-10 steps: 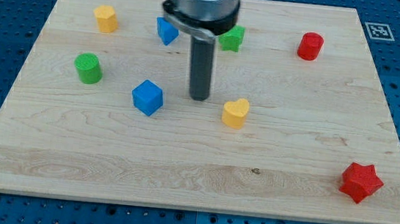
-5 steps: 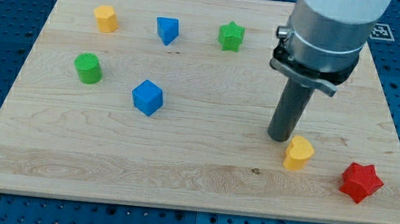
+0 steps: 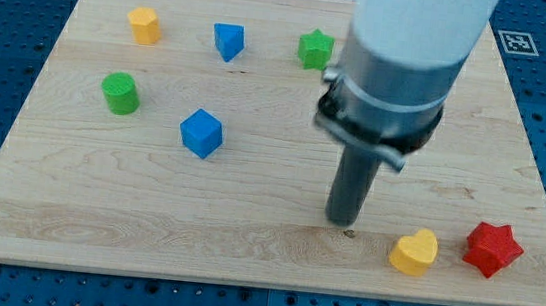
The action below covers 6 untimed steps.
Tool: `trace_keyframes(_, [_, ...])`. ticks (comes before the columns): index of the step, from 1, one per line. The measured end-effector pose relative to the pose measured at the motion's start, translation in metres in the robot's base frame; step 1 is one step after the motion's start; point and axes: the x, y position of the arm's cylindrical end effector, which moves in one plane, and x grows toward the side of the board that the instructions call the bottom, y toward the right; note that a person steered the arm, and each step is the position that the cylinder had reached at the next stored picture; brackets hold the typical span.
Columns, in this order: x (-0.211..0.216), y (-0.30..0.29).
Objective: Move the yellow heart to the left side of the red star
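The yellow heart (image 3: 414, 252) lies near the view's bottom right, just left of the red star (image 3: 492, 248), with a small gap between them. My tip (image 3: 343, 221) is on the board to the left of the yellow heart, a short way apart from it and not touching. The arm's grey body rises above it and hides part of the board's upper right.
A blue cube (image 3: 202, 132), a green cylinder (image 3: 119, 93), a yellow block (image 3: 145, 25), a blue triangular block (image 3: 228, 40) and a green star (image 3: 314, 50) sit on the wooden board (image 3: 146, 221) in the left and top parts.
The yellow heart has gone from the board's middle to the bottom right beside the red star. My tip pushed it there, then drew back to the left. The red cylinder is now hidden behind the arm.
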Motion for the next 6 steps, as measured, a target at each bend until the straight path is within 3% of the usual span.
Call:
trace_keyframes(1, [0.044, 0.002])
trace_keyframes(6, [0.027, 0.074])
